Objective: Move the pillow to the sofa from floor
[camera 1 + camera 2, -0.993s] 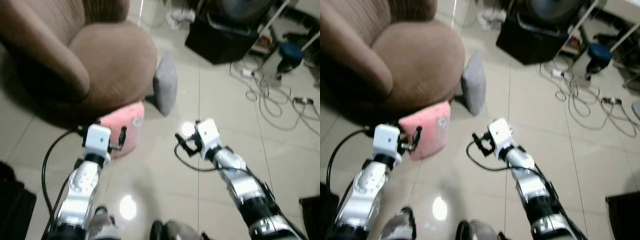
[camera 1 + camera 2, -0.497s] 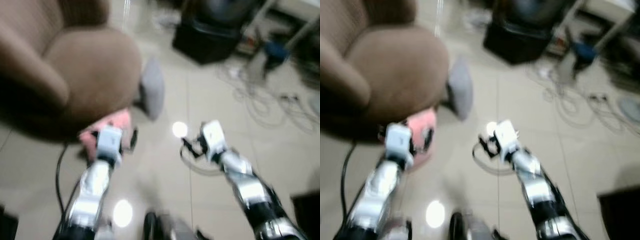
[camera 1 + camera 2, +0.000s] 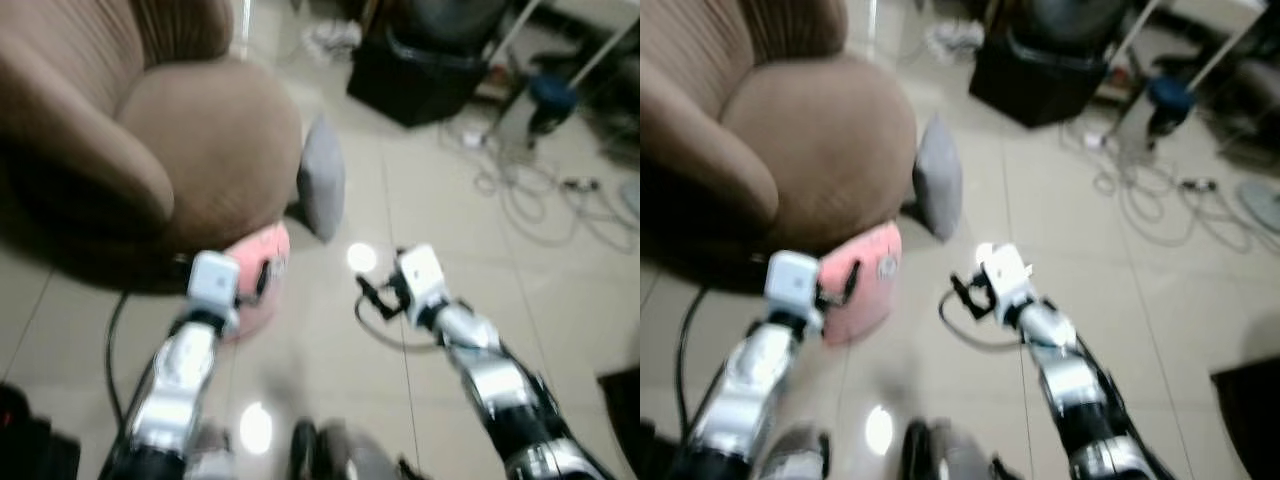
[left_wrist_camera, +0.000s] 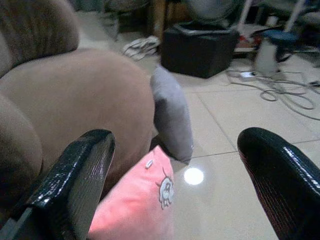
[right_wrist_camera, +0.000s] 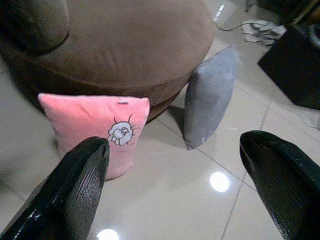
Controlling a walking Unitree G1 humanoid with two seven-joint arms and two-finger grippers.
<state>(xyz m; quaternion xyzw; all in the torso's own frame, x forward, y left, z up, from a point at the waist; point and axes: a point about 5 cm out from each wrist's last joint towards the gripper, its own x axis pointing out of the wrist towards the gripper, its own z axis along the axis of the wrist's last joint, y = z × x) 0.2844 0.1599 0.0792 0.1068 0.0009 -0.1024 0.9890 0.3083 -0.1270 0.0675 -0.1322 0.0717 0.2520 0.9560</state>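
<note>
Leaning against the sofa [image 3: 200, 140], the pink pillow [image 5: 95, 125] is risking toppling if wide-open left jaws [image 4: 175, 190] or right jaws [image 5: 175, 190] nudge it.

A square pink fabric pillow [image 5: 95, 127] with a small cartoon print stands upright on the tiled floor [image 5: 165, 200], leaning against the base of the rounded brown upholstered sofa [image 5: 125, 45].

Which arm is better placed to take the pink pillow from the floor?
Probably the left. The left tool is open and already at the pink pillow, which leans on the sofa. The right tool, also open, is over bare floor, farther away.
</note>
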